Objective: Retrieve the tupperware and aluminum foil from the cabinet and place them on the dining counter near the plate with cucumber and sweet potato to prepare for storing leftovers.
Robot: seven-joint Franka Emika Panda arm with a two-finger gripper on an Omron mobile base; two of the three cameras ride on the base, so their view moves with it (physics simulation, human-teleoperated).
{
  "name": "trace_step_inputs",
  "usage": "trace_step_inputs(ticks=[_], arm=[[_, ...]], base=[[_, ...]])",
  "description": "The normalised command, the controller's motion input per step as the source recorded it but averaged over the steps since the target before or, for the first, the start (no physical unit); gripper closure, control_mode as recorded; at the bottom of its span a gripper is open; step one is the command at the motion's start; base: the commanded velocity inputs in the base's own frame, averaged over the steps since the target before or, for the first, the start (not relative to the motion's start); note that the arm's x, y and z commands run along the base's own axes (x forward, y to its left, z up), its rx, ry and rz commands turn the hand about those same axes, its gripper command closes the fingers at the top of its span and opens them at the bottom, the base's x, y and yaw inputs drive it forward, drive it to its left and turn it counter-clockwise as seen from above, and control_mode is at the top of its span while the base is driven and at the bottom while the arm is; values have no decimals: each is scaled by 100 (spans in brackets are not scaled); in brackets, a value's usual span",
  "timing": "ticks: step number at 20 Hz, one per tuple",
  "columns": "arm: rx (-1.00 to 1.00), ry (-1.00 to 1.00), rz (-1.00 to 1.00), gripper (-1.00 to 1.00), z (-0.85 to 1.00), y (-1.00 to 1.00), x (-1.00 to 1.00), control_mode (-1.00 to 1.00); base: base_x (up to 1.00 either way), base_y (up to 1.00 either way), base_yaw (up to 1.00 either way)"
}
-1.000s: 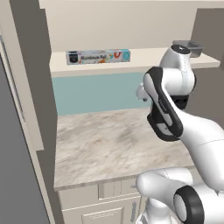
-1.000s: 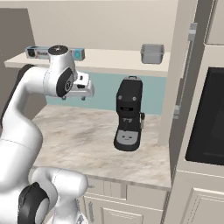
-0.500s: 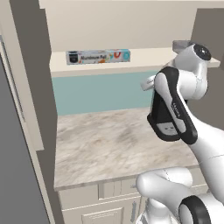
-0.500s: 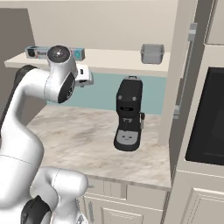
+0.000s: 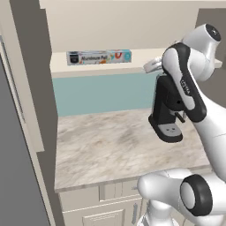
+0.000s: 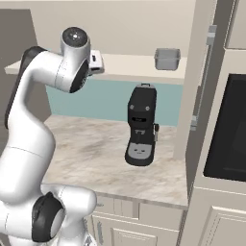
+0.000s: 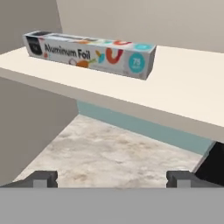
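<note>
— Foil, where does it sit?
— The aluminum foil (image 7: 89, 53) lies flat on the cream shelf of the cabinet (image 7: 183, 87), toward the left end, near the side panel.
— And the tupperware?
— The tupperware (image 6: 167, 58) stands on the same shelf far to the right, above the black coffee machine (image 6: 141, 126) on the marbled counter (image 5: 110, 141).
— Gripper?
— The gripper (image 7: 112, 178) hangs at about shelf level, well apart from the foil, its fingertips (image 7: 43, 178) spread wide and holding nothing.

I read "Aluminum Foil" along the foil box (image 7: 89, 54), and "75" in a teal circle near its end.
</note>
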Motion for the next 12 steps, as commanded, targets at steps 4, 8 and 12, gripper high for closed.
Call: trace_step_inputs(ticks=[4, 8, 12], arm=[[9, -2, 7, -100, 0, 0, 45, -100], [5, -9, 2, -100, -6, 0, 46, -100], [4, -4, 3, -100, -1, 2, 62, -100]], base=[[0, 0, 0], [0, 0, 0], [0, 0, 0]])
